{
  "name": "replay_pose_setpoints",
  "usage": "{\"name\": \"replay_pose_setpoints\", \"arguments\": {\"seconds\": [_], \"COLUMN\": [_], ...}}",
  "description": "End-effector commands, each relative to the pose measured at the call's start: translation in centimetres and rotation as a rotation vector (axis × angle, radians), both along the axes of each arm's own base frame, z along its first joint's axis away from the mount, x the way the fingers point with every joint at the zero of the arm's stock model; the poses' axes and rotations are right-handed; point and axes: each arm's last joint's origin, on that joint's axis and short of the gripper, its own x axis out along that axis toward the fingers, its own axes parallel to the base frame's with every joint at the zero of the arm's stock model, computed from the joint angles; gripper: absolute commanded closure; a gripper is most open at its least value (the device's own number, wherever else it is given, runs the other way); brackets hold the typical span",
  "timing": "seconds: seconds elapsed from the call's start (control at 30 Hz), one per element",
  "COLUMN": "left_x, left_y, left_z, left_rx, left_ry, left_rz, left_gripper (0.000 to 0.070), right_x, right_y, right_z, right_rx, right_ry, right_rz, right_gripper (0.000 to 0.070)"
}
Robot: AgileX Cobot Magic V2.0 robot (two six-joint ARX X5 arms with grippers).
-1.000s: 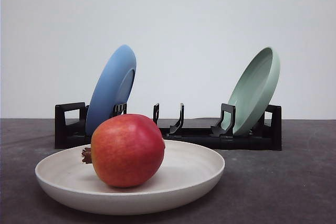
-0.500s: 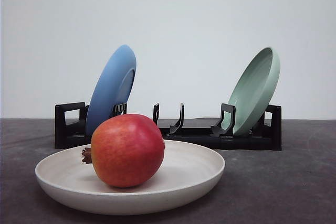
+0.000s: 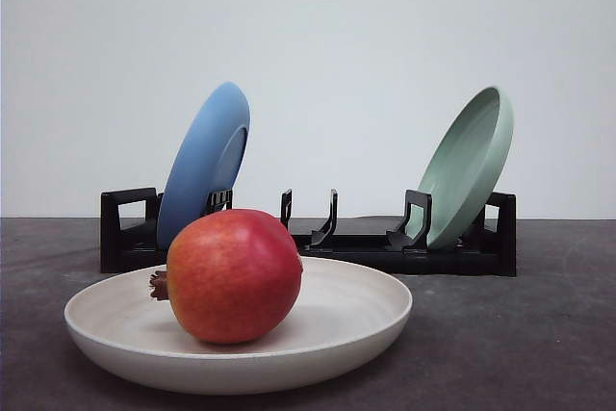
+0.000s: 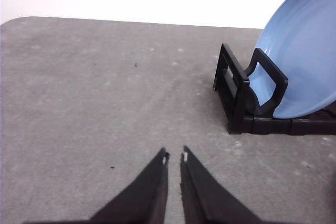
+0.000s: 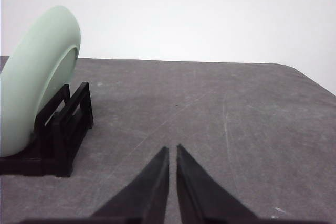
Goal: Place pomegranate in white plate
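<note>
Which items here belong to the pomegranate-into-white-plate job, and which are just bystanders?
Part of the job:
- pomegranate, lying in the plate
- white plate, flat on the table

Just lying about:
- blue plate, leaning in the rack
- green plate, leaning in the rack
- black dish rack

L claw [image 4: 174, 157] & R claw [image 5: 172, 150]: both closed, tips nearly touching, nothing held.
</note>
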Motion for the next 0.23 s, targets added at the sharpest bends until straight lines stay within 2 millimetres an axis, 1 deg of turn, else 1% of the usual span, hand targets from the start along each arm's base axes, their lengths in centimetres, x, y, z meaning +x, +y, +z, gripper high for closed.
{"name": "replay_pose_setpoints", "arguments": {"seconds": [0.0,0.2], "left_x": [0.04,0.04], "left_y": [0.01,0.01], "left_z": [-0.39,-0.39], "left_rx": [0.001,0.001], "left_ry": [0.014,0.014], "left_rz": [0.002,0.002], "left_gripper": [0.0675,0.0675], "right_x": [0.03,0.03], "right_y": [0.01,0.01], "right_z": [-0.04,-0.04], "right_rx": [0.017,0.017], "right_ry": [-0.008,-0.007], "right_rz": [0.002,0.002], "right_gripper": [0.0678,0.0678]}}
